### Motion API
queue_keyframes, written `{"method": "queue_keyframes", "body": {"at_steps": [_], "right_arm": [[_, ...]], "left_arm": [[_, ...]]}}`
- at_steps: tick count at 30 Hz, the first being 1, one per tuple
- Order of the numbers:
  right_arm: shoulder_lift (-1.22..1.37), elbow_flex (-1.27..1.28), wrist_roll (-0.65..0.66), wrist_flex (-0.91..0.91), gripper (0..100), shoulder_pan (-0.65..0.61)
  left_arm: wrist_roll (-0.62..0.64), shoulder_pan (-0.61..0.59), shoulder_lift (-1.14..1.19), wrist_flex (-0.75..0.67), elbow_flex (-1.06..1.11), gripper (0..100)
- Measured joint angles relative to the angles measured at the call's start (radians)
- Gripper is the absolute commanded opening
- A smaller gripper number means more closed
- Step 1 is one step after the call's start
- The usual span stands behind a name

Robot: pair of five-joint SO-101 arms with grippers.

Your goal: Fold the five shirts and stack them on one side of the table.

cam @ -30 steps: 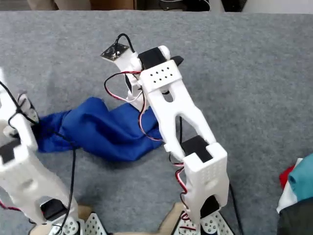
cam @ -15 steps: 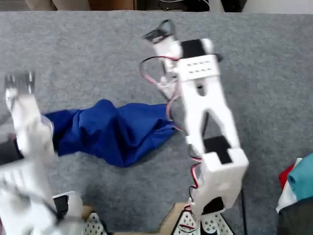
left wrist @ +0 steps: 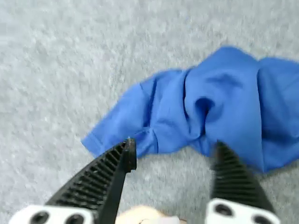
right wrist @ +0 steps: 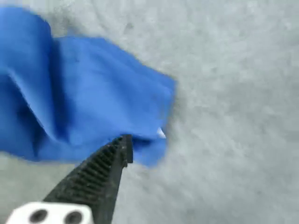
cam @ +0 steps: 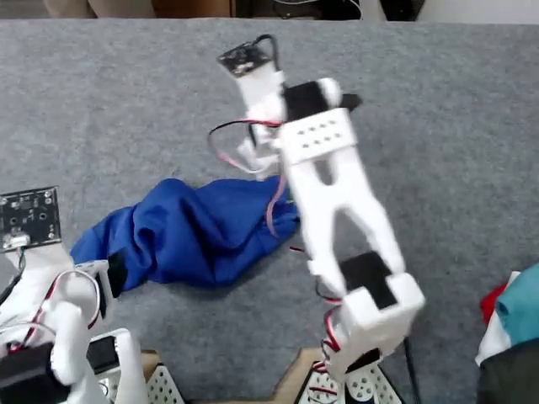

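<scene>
Blue shirt (cam: 194,231) lies crumpled on the grey bench (cam: 438,126), left of centre, bunched in thick folds and nowhere near folded. Left gripper (left wrist: 174,147) hangs over the shirt's sleeve end, released and spread wide, nothing between its jaws. Right gripper (right wrist: 124,149) sits right at the opposite end of the cloth, by a hem corner; it is wide open. Well apart, at the bench's right edge, a heap of garments (cam: 514,320) in teal, red and white.
</scene>
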Motion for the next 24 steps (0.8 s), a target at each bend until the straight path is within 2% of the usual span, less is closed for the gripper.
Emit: {"method": "queue_keyframes", "body": {"at_steps": [6,10,13,17,20,24], "right_arm": [[0.21,0.0,-0.256,-0.109,70.3,-0.089],[0.338,-0.034,-0.333,-0.107,67.7,-0.137],[0.423,-0.117,-0.353,-0.049,54.1,-0.144],[0.532,-0.249,-0.356,0.08,26.3,-0.147],[0.598,-0.319,-0.356,0.127,6.0,-0.15],[0.609,-0.364,-0.356,0.135,4.8,-0.15]], "left_arm": [[0.031,0.0,0.0,0.0,-0.164,28],[0.052,-0.002,-0.002,0.0,-0.233,28],[0.06,-0.002,-0.002,0.0,-0.275,28],[0.061,-0.008,-0.002,0.0,-0.344,28],[0.061,-0.075,-0.002,0.0,-0.393,28],[0.061,-0.176,-0.002,0.0,-0.439,28]]}}
